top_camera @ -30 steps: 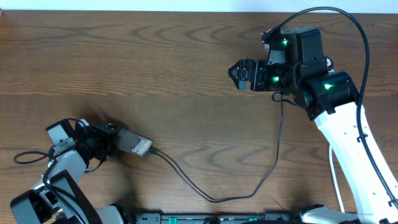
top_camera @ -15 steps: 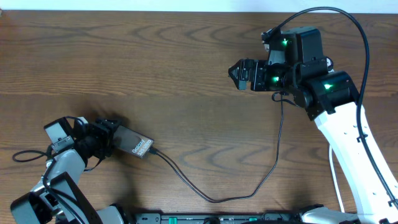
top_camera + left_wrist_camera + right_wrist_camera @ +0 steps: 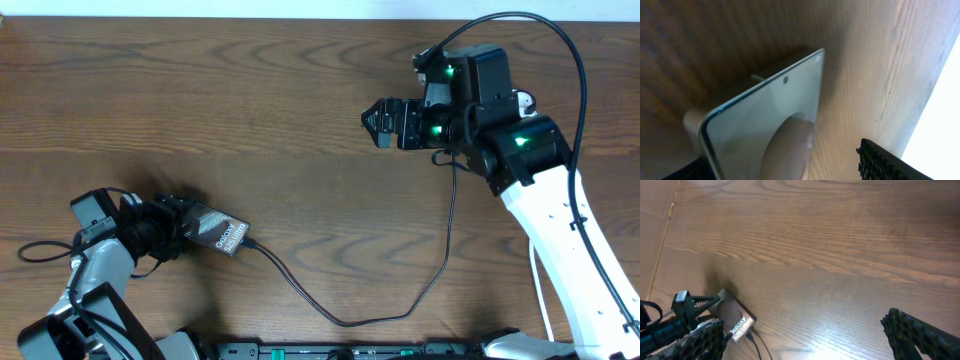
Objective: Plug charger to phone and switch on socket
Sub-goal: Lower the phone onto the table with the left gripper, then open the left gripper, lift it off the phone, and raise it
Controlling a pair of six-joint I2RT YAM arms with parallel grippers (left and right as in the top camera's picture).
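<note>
Brown wood table [image 3: 200, 100] shows me, at far left, my left gripper [image 3: 178, 225] spread loose around one end of the tilted phone [image 3: 222, 236], whose charger [image 3: 345, 322] trails rightward toward my right gripper [image 3: 375, 125], wide open and empty.

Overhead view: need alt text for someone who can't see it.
A phone sits tilted on the wooden table at lower left, the black charger running into its right end and the left gripper at its other end. The right gripper hovers at upper right, jaws open and empty.
</note>
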